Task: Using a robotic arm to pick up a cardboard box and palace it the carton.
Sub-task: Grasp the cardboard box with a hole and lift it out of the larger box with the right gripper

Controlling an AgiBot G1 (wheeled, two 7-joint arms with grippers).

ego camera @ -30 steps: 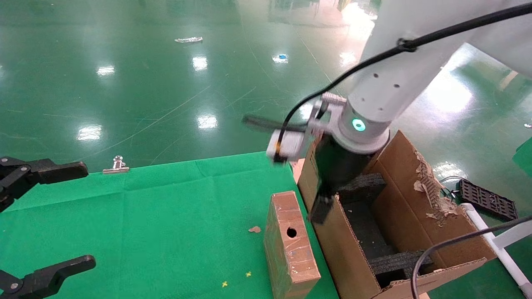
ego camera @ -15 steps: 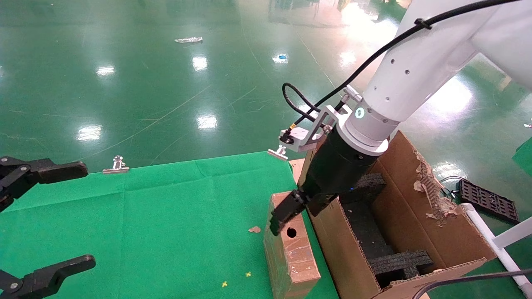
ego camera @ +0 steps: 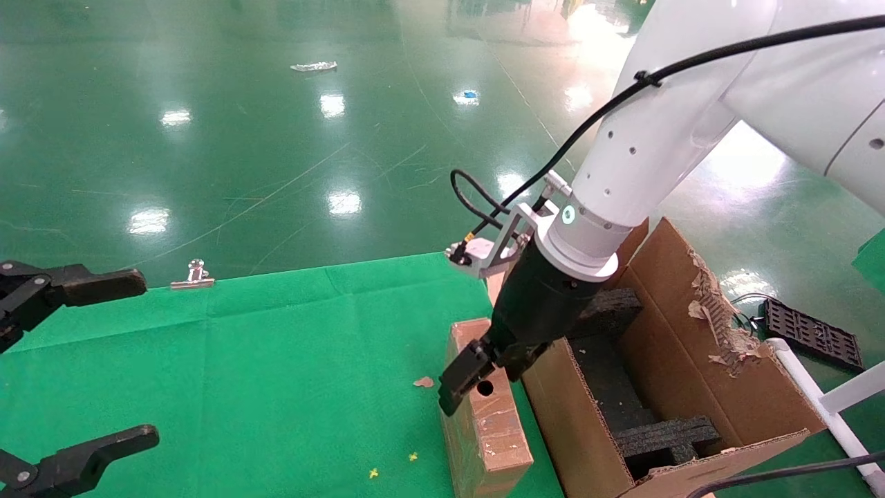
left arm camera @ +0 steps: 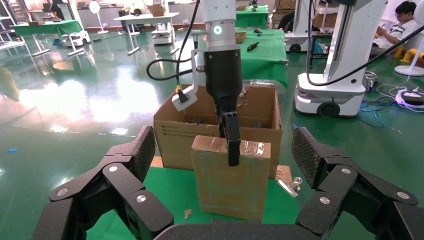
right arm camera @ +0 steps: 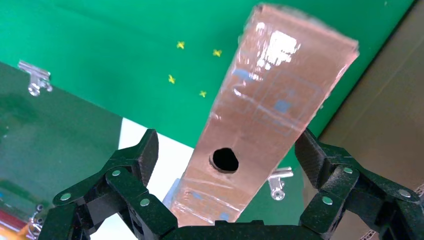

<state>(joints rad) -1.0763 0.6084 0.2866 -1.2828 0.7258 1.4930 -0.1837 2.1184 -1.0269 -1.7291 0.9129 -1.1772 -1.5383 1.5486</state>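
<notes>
The small cardboard box (ego camera: 487, 422) stands on edge on the green cloth, its narrow top face with the round hole (right arm camera: 225, 159) and shiny tape facing up. It sits right beside the large carton (ego camera: 567, 415), which has black foam inserts (ego camera: 664, 436) inside. My right gripper (ego camera: 484, 377) hangs on the white arm (ego camera: 643, 159) just above the box's far end. It is open, with one finger on each side of the narrow top and gaps between pads and cardboard (right arm camera: 270, 115). My left gripper (ego camera: 117, 360) is open and empty at the table's left edge, facing the box (left arm camera: 230, 180).
Binder clips (ego camera: 195, 273) (left arm camera: 287, 186) hold the green cloth (ego camera: 276, 360) at the table edges. A cardboard scrap (ego camera: 424, 382) lies left of the box. A black tray (ego camera: 809, 332) and a white pipe frame (ego camera: 830, 408) are on the floor right of the carton.
My right arm swung left from over the carton to over the small box and came down; its open fingers now straddle the box's top. The left arm has not moved.
</notes>
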